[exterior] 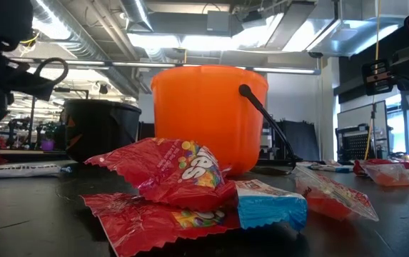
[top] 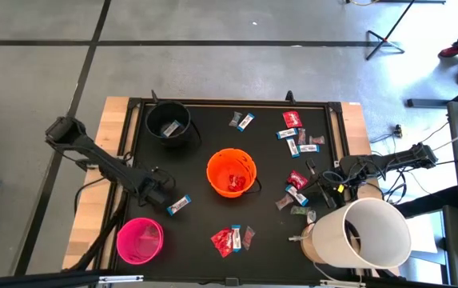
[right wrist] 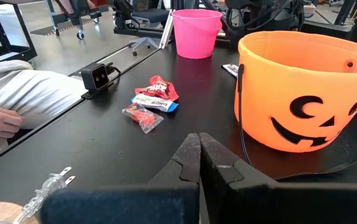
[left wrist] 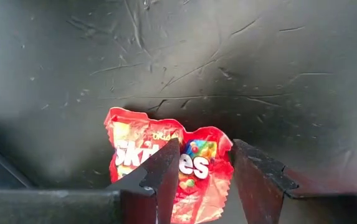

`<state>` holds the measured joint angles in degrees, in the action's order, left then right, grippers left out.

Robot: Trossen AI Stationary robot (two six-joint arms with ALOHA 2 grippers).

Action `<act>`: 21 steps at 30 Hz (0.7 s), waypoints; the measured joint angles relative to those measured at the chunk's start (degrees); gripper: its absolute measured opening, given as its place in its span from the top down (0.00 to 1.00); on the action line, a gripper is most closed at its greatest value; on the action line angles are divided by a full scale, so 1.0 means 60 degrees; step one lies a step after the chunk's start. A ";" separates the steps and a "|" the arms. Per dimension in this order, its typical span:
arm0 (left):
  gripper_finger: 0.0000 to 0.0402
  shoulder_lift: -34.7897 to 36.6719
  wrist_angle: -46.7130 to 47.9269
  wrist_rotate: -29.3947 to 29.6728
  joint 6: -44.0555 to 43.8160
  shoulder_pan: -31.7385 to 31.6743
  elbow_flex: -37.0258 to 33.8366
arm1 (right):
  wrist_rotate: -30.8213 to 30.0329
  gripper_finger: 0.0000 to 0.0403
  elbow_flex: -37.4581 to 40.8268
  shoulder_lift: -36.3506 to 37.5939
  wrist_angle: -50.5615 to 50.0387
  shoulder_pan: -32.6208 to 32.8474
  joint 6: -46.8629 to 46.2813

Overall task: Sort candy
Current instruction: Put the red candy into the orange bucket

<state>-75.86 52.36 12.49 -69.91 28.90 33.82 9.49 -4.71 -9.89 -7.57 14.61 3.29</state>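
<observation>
Overhead, table-level, two wrist views; shared orange bucket (top: 231, 173)

Table top (top: 205, 216) is plain black with pale wood edges. Three buckets on it: a bright orange one (top: 231, 172) with a black jack-o'-lantern face, a hot pink one (top: 140, 239) and a black one (top: 169, 122). The candy is mostly red packets (exterior: 179, 171) with rainbow-coloured print, plus blue-and-white bars (exterior: 270, 203).

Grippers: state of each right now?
Left gripper: jaws open over a red candy packet, above the black mat.
Right gripper: jaws shut, empty, facing the orange bucket.
</observation>
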 joint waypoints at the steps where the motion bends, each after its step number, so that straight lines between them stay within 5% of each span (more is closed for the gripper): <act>1: 0.66 -0.0076 0.0007 -0.0008 0.0004 -0.0033 0.0000 | 0.0001 1.00 -0.0003 -0.0001 -0.0001 -0.0002 -0.0001; 6: 0.71 -0.0331 0.0049 -0.0227 0.0226 -0.0264 0.0015 | 0.0000 1.00 0.0000 0.0000 -0.0004 -0.0001 -0.0001; 13: 0.97 -0.0360 0.0178 0.0015 0.0482 -0.0441 0.0238 | -0.0002 1.00 0.0000 0.0001 0.0000 0.0001 -0.0002; 21: 0.99 -0.0367 0.0991 0.1166 0.1086 -0.0441 0.1720 | -0.0003 1.00 0.0000 0.0002 0.0000 0.0000 -0.0001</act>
<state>-78.06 58.31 19.49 -63.39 26.26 44.14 9.47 -4.71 -9.87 -7.57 14.61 3.28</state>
